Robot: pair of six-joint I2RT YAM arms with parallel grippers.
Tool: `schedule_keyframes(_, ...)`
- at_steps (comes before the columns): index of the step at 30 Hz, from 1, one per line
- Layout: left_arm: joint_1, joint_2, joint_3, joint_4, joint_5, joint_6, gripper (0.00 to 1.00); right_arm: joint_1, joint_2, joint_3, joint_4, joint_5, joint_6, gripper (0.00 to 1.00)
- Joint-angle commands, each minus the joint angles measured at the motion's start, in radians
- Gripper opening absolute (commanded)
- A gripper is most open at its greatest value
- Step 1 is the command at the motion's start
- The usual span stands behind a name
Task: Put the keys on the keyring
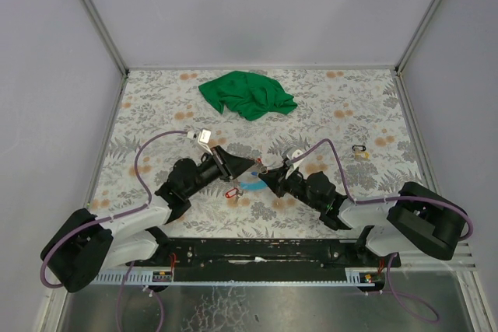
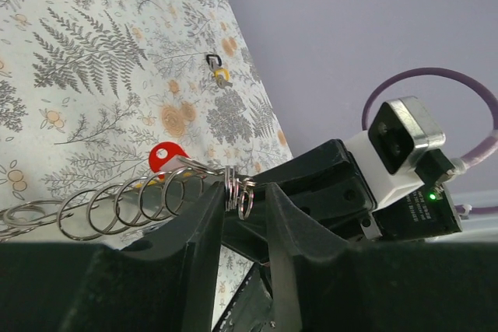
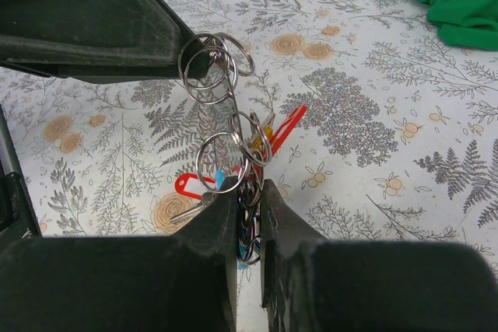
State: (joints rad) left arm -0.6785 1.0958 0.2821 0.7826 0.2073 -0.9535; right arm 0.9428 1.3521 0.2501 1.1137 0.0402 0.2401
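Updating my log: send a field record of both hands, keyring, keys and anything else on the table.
left hand: closing on one end of the keyring
right hand: shut on the other end
keyring: linked rings stretched between the hands
red key: on the table, off the ring
light blue key: on the table beside it
second red tag: by the rings; threaded or not, unclear
green cloth: bunched, far side
dark-and-yellow item: right side

Overhead wide; wrist views close (both sharing keyring (image 3: pixel 250 139)).
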Motion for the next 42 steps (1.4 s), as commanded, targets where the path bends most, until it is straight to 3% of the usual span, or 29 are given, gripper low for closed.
schedule_keyframes(1,0.005,-0.017,-0.001,0.074,0.034,-0.004,0.25,0.004,-0.006,0.002,0.143,-0.002,0.013,0.00)
schedule_keyframes(23,0.005,-0.014,0.002,0.011,0.006,0.019,0.14,0.005,0.002,0.005,0.140,-0.017,0.011,0.00)
schedule_keyframes(33,0.004,-0.093,0.036,-0.122,-0.035,0.151,0.04,0.004,0.004,-0.002,0.126,-0.018,-0.001,0.00)
schedule_keyframes(42,0.005,-0.065,0.053,-0.119,0.019,0.252,0.00,0.004,0.012,0.003,0.115,-0.050,-0.023,0.01)
